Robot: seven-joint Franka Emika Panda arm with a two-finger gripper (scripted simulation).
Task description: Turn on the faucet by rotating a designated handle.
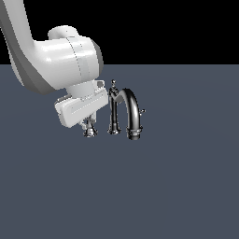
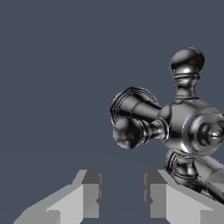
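A small, shiny dark chrome cross-shaped handle (image 2: 188, 131) on a flared bell base stands on a flat grey-blue surface (image 1: 177, 186), just beside the tall arched chrome gooseneck faucet (image 1: 128, 112), on the exterior view's left. The white robot gripper (image 2: 122, 194) hovers right above it, fingers (image 2: 89, 194) spread with nothing between them; one spoke lies close to a fingertip. A good turn likely needs a finger pushing a spoke sideways. No writing or brand is visible.
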